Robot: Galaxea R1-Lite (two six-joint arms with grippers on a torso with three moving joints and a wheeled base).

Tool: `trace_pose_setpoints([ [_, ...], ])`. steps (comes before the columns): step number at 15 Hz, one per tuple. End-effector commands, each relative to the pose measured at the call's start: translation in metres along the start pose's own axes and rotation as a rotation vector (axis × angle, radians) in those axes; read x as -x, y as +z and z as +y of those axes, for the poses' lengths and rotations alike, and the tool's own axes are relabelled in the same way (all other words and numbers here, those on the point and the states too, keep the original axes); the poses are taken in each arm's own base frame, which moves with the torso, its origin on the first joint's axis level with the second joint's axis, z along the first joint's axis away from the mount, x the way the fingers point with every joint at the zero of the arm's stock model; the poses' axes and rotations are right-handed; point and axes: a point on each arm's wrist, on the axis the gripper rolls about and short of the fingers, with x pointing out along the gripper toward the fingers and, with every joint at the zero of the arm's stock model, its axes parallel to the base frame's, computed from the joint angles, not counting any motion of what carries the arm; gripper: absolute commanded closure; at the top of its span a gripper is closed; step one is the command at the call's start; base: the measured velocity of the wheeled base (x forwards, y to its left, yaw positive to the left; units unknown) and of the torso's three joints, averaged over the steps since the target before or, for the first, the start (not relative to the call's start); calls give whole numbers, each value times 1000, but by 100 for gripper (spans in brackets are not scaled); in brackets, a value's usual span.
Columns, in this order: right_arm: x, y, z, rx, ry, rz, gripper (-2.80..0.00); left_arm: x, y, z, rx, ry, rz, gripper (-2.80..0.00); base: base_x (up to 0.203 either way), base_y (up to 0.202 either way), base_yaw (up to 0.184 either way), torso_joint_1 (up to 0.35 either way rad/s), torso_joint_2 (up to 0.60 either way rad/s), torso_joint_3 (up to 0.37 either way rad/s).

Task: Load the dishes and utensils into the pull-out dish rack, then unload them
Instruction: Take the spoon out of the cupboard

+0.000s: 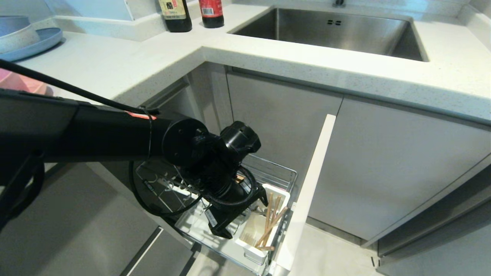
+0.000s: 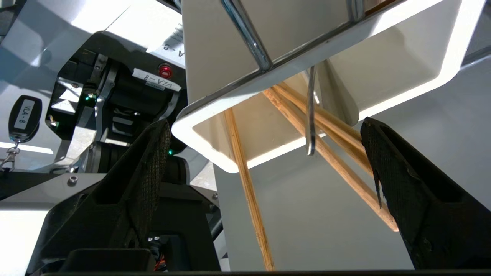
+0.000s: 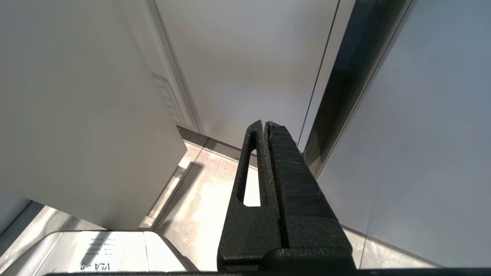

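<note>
The left end effector (image 2: 264, 161) hangs wide open, gripping nothing. Just beyond its fingertips stands the white cup (image 2: 245, 57) in the rack (image 1: 268, 168), holding the chopsticks (image 2: 245, 184) and spoon (image 2: 310, 115). The right end effector (image 3: 266, 126) is closed, parked by cabinets.

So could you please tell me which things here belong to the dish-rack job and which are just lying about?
Job: pull-out dish rack, white utensil cup, chopsticks, metal spoon, pink plate, blue plate, open left gripper.
Lying about: two bottles, sink.

Left pincer (image 2: 264, 153) agape; right pincer (image 3: 268, 130) closed
</note>
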Motion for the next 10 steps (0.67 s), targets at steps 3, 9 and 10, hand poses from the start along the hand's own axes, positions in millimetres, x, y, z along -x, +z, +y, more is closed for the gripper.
trace_pose_setpoints([
  [3,0,0,0,0,0,1,0,1,0,-1,7,-6,3,-280,0,0,0,0,0,0],
  [9,0,0,0,0,0,1,0,-2,1,-2,1,2,4,0,0,0,0,0,0,0],
  [10,0,0,0,0,0,1,0,-2,1,-2,1,3,1,0,0,0,0,0,0,0],
])
